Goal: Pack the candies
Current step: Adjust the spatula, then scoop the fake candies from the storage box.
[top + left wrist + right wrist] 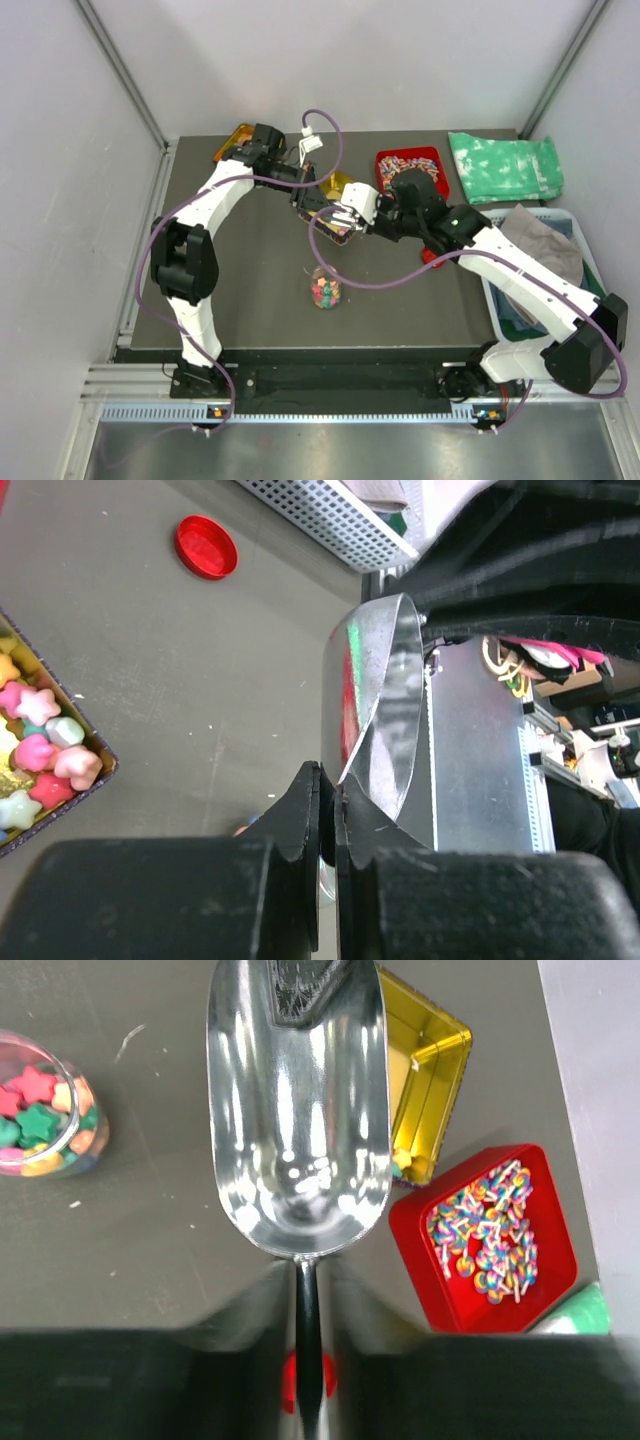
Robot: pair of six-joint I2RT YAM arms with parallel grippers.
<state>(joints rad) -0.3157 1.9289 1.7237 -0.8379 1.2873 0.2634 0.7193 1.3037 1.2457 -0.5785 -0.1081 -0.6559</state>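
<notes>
Left gripper (327,780) clamps the metal scoop (297,1110); I can't tell if the right gripper (305,1272) holds the handle, so early release could drop it.

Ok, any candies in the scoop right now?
No, the scoop bowl is bare shiny metal in the right wrist view.

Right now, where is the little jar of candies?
The small clear jar of colourful candies stands centrally on the dark table in the top view, left of the shiny metal scoop in the right wrist view.
</notes>
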